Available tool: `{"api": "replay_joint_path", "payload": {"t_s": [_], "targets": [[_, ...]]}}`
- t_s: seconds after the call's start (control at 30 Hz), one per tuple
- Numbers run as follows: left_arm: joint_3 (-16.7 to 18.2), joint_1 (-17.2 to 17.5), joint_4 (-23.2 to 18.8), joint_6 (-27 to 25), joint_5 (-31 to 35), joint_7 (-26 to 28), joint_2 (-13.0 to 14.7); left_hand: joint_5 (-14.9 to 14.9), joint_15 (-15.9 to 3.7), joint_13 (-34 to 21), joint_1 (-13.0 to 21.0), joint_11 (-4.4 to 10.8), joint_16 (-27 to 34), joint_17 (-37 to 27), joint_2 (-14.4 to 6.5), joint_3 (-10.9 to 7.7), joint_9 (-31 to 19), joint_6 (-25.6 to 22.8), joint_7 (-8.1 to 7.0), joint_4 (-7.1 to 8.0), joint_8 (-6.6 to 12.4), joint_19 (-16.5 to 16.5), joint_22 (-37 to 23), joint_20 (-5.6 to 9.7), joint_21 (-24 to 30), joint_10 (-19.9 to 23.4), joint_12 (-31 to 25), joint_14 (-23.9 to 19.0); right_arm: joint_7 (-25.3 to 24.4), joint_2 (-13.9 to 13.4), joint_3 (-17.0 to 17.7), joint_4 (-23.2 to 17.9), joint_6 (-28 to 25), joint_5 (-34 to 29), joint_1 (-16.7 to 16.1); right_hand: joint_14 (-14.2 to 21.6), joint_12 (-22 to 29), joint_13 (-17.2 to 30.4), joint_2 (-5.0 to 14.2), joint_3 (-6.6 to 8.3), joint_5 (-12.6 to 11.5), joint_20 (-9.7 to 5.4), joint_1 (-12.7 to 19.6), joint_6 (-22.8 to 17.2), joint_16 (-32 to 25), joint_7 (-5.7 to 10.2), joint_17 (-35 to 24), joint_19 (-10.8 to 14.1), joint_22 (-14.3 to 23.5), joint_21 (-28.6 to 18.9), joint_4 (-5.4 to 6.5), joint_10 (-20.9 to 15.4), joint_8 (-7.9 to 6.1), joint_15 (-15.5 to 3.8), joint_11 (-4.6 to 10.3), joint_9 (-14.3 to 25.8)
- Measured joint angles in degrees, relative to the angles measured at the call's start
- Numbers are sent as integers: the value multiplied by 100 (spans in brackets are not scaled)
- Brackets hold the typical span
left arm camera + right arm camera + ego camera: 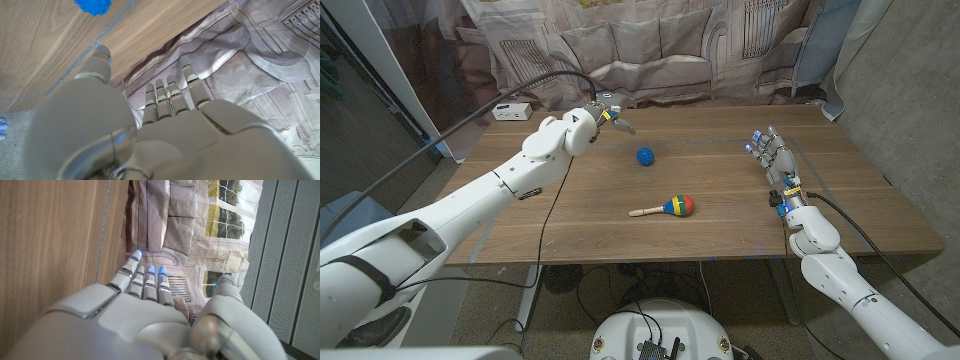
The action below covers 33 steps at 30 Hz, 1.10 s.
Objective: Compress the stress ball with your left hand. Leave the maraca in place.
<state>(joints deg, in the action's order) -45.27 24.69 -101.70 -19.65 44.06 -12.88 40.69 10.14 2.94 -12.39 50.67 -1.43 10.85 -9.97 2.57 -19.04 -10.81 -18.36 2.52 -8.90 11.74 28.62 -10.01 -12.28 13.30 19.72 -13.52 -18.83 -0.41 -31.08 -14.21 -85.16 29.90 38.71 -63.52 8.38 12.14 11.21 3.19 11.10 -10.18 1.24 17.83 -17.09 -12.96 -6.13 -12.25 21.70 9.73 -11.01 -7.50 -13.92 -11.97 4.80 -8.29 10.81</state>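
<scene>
Wooden table [720,235], drapery behind: the blue ball [645,156] sits mid-table, untouched, maraca [665,208] just nearer the robot. Left hand [605,117] hovers beside the ball, fingers [170,92] extended, holding nothing. Right hand [772,158] waits well apart, fingers loosely spread.

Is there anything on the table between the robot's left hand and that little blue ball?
Nothing: in the head view only bare wooden table lies between the left robot hand and the blue stress ball. The maraca lies nearer the robot, off that line.
</scene>
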Motion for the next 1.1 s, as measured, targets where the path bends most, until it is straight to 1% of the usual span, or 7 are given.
{"api": "replay_joint_path", "payload": {"t_s": [0.1, 0.2, 0.3, 0.43, 0.8, 0.87, 1.1], "targets": [[-32, -31, 19, 2, 26, -85, -34, 0, -89, -44, -38, 220, 39, -5, 38, 39, 0, -232, -160, 38, 51, 86, -1, 0, 0, 118, -58, -145, 0, -2, 3, -5, 0, 6, -10, 0, 0, 0, 30, 0, 0, 2, 30, 0, 0, 0, 0, -2, 0, 0, 0, 0, 0, 0, 0, 0], [-88, -80, 39, 0, 69, -203, -89, 0, -152, -81, -38, 333, 62, -5, 38, 76, 0, -441, -168, 75, 112, 119, -1, -19, -41, 231, -112, -270, 0, -7, 16, -18, 0, 19, -35, 0, 0, 0, 30, 0, 0, 32, 30, 0, 27, 0, 0, -32, 0, 0, 0, 0, 0, 0, 0, 0], [-133, -122, 76, -14, 87, -293, -138, 0, -161, -88, -49, 338, 62, -5, 48, 78, -8, -519, -109, 78, 112, 148, -1, 8, -43, 241, -133, -279, -9, -11, 31, -25, 0, 35, -59, 0, 0, 0, 30, 0, 0, 32, 30, 0, 28, 0, 0, -32, 0, 0, 0, 0, 0, 0, 0, 0], [-186, -172, 130, -28, 100, -404, -191, 0, -161, -108, -68, 266, 62, -4, 68, 78, -27, -519, -109, 77, 112, 179, -1, -21, -43, 270, -133, -279, -16, -19, 52, -41, 0, 49, -95, 0, 0, 0, 30, 0, 0, 32, 30, 0, 28, 0, 0, -32, 0, 0, 0, 0, 0, 0, 0, 0], [-388, -365, 323, -23, 149, -728, -337, 0, -111, -135, -67, 246, 62, -4, 66, 78, -27, -410, -49, 77, 64, 242, -19, -19, -43, 206, -133, -288, -65, -57, 113, -100, -16, 76, -189, 0, 0, 0, 30, 23, 0, 32, 30, 0, 27, 0, -1, -32, 0, 0, -23, -31, 0, 0, 31, -1], [-417, -393, 354, -12, 157, -760, -359, 0, -57, -145, -29, 246, 62, -4, 28, 94, -27, -380, -36, 94, 23, 273, -28, 11, -43, 206, -133, -296, -73, -65, 124, -113, -19, 76, -202, 0, 0, 0, 30, 23, 0, 32, 30, 0, 27, 0, -1, -32, 0, 0, -23, -31, 0, 0, 31, -1], [-533, -501, 488, 64, 195, -883, -438, 0, 88, -175, 1, 277, 62, -4, -2, 121, -26, -341, -59, 82, 23, 353, -28, -11, -43, 176, -133, -377, -98, -97, 160, -164, -31, 76, -251, 0, 0, 0, 52, 23, 0, 32, 52, 0, 27, 0, -1, -32, 0, 0, -23, -31, 32, 0, 31, -1]]}}
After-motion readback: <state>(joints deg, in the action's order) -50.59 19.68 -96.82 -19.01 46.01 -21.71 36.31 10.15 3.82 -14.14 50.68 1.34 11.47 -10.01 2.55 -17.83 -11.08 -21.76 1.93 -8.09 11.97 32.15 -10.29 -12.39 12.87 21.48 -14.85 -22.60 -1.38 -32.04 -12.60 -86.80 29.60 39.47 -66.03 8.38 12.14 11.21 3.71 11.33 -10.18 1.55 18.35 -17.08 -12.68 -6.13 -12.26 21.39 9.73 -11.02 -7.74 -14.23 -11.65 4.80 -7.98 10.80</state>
